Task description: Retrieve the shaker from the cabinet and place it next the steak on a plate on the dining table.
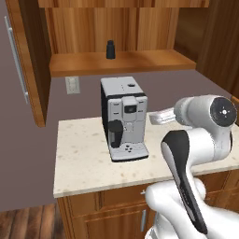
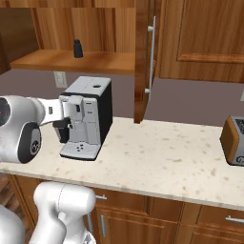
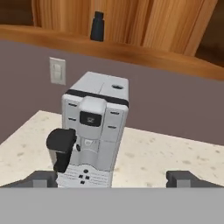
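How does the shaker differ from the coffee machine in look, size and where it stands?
The shaker is a small black cylinder with a narrower cap; the coffee machine is a far bigger, boxy silver and black unit. The shaker stands on the open cabinet shelf, the coffee machine below on the counter. Both are upright.

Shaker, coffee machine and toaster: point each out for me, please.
shaker [image 1: 110, 49]: left base view, middle of its black body.
coffee machine [image 3: 98, 127]: hand view, its grey front panel.
toaster [image 2: 233, 141]: right base view, its orange side.
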